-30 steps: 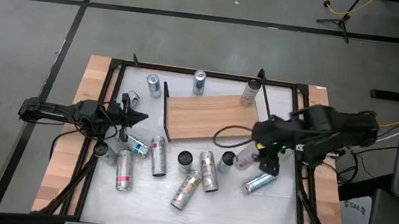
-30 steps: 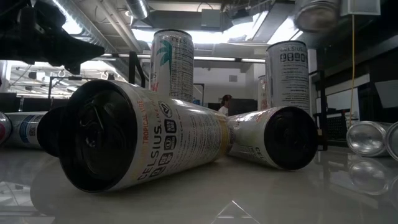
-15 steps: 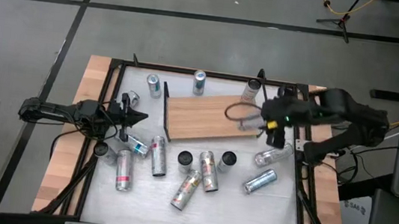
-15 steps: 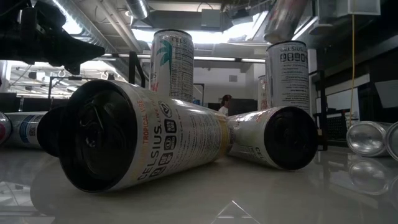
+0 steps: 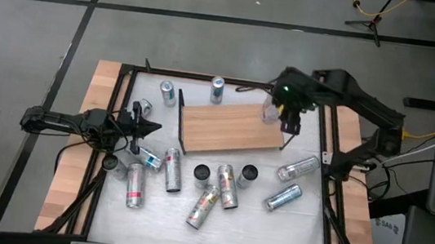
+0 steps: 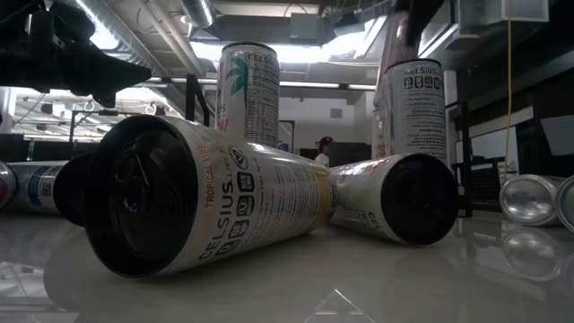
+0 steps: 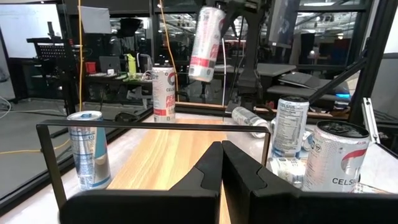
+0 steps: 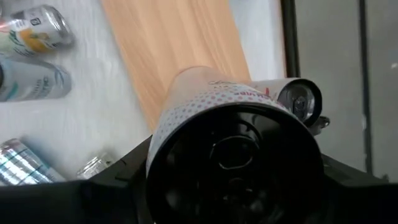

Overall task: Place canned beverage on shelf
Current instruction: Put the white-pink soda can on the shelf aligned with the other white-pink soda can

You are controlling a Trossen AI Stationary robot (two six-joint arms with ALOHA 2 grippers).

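The shelf (image 5: 229, 127) is a light-brown board lying on the white table, with black wire ends. My right gripper (image 5: 288, 114) hangs over the shelf's far right end, part open around a white and pink can (image 7: 205, 34), which is in the air and tilted. In the right wrist view I look onto the can's end (image 8: 233, 149), with the shelf (image 8: 180, 56) below it. My left gripper (image 7: 222, 155) rests shut at the table's left side (image 5: 151, 127), level, pointing at the shelf and touching nothing. My right gripper pinches the can's side wall (image 8: 163, 140) between its two fingers (image 8: 124, 171), one on each side, near the can's upper end. The fingers come from above, slanting steeply down. The can hangs below them, lifted clear of the shelf and tilted.
Three cans stand along the far side of the shelf (image 5: 165, 91) (image 5: 217, 89) (image 5: 272, 98). Several more stand or lie on the white table in front of it, two at the right (image 5: 298, 168) (image 5: 283, 197). A black frame (image 5: 331, 151) borders the table.
My right gripper has swung with the can from above the cans at the table's near right toward the far edge. It now hangs over the shelf's far right end, and it turned as it went. The can has stayed lifted in the hold.
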